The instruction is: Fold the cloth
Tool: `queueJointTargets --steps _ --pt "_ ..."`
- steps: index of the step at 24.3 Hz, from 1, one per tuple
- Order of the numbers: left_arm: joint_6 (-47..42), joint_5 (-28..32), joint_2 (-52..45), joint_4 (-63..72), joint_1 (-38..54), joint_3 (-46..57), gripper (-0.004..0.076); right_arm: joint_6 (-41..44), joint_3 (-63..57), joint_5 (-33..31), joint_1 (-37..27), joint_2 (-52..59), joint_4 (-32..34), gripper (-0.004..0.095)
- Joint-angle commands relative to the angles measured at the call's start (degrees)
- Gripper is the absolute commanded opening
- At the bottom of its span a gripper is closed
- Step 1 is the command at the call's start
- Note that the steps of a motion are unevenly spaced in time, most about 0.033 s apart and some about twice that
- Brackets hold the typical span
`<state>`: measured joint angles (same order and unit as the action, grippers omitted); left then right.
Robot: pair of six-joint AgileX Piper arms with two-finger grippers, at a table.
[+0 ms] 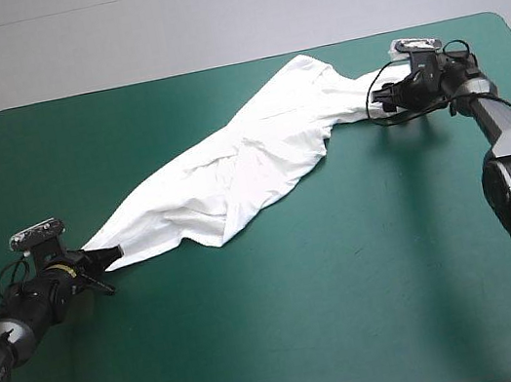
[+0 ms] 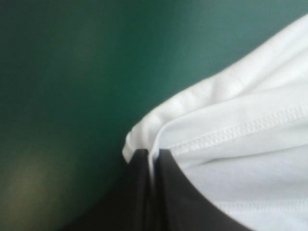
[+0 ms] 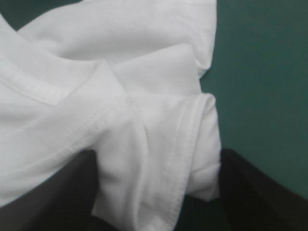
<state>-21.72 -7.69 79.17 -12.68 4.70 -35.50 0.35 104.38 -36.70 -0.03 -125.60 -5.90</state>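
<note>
T-shirt (image 1: 240, 159) lies between the left end effector (image 1: 112, 257), pinching its hem, and the right end effector (image 1: 377, 105), wide around it.

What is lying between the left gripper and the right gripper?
Only the white T-shirt, lying in a diagonal band from the left gripper to the right gripper; the high view shows this.

Soft cloth T-shirt (image 1: 232, 170), matt teal-green cover (image 1: 351, 283)

No legible text anywhere — labels, brands, numbers: none.
</note>
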Motion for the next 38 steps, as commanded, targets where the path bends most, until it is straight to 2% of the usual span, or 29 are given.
queueJointTargets --steps 1,2,3,4,5,10,14,18,24,30,38 --pt "0.7 0.5 -1.8 0.1 -0.1 -1.2 -0.0010 -0.3 1.3 0.6 -0.3 1.6 -1.8 0.0451" --pt "1.0 0.3 -1.8 0.1 -0.1 -1.2 -0.0010 -0.3 1.3 0.3 -0.2 1.6 -1.8 0.0344" --pt "1.1 0.3 -1.8 0.1 -0.1 -1.2 -0.0010 -0.3 1.3 0.1 -0.2 1.7 -1.8 0.0132" --pt "1.1 0.3 -1.8 0.1 -0.1 -1.2 -0.0010 -0.3 1.3 0.0 -0.2 2.0 -1.8 0.0012" --pt "1.1 0.7 -1.8 0.1 -0.1 -1.5 -0.0010 -0.3 1.4 -0.3 -0.2 2.9 -1.8 -0.0004" --pt "2.8 -3.1 -6.9 0.1 -0.1 -8.6 -0.0010 -0.3 3.5 -5.6 -0.2 12.6 -0.5 -0.0010" --pt "11.8 -16.9 -15.8 0.1 -0.1 -26.1 -0.0010 -0.3 8.4 -13.7 -0.2 25.7 1.9 -0.0008" --pt "17.4 -26.8 -20.9 0.1 -0.1 -43.9 -0.0010 2.2 13.5 -20.9 -0.2 36.6 6.2 -0.0009" --pt "22.9 -33.7 -23.5 -1.0 -0.1 -57.4 -0.0010 3.3 16.7 -23.4 -0.2 46.6 14.4 -0.0009" --pt "22.2 -41.9 -24.6 -9.7 -0.1 -62.5 -0.0010 5.4 16.9 -25.1 -0.2 54.9 25.6 -0.0009" --pt "22.4 -43.0 -27.0 -6.0 -0.1 -62.2 -0.0010 4.4 16.9 -25.4 -0.2 59.3 23.2 -0.0010"
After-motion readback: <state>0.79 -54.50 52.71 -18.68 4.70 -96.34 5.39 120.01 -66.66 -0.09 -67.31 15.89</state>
